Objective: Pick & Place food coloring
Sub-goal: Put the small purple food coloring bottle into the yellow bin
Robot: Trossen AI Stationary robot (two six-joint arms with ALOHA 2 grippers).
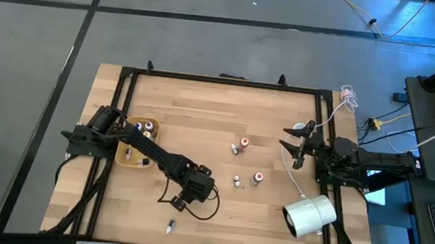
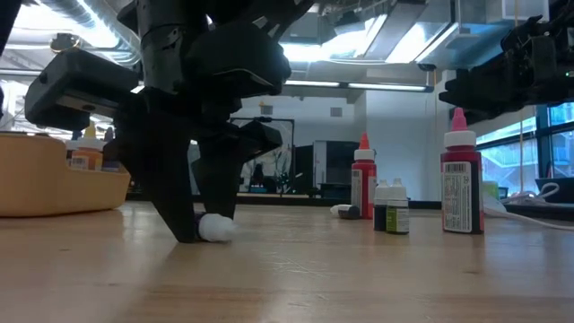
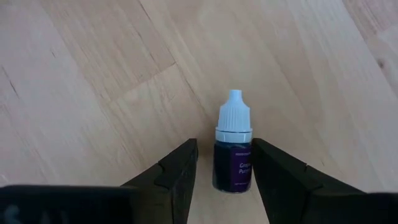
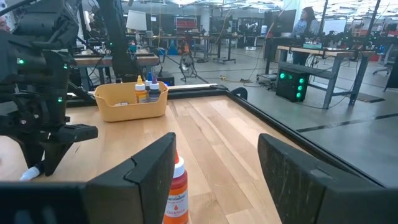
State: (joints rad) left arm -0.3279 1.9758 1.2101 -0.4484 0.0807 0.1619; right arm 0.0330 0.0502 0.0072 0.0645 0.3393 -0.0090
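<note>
A dark food coloring bottle with a white cap (image 3: 233, 155) lies on the wooden table. My left gripper (image 3: 225, 180) is open and points down, with one finger on each side of the bottle's body. In the low view the white cap (image 2: 215, 227) sticks out beside the fingers. In the high view this gripper (image 1: 180, 201) is near the table's middle front. Several more bottles stand at mid-table (image 1: 237, 180), and one lies near the front edge (image 1: 171, 228). My right gripper (image 1: 295, 145) is open and waits at the right side, with an orange bottle (image 4: 176, 193) ahead of it. My left gripper comes from above, its fingers on either side of the lying bottle's dark body (image 3: 231, 171) and across its length. A gap shows on one side. The other finger (image 3: 270, 177) lies close against the body, and I cannot tell whether it touches.
A tan tray (image 1: 124, 155) at the left holds several bottles. A large white cylinder (image 1: 310, 215) lies at the right front. A black frame (image 1: 221, 80) runs around the table's edges. Cables run off the far right corner.
</note>
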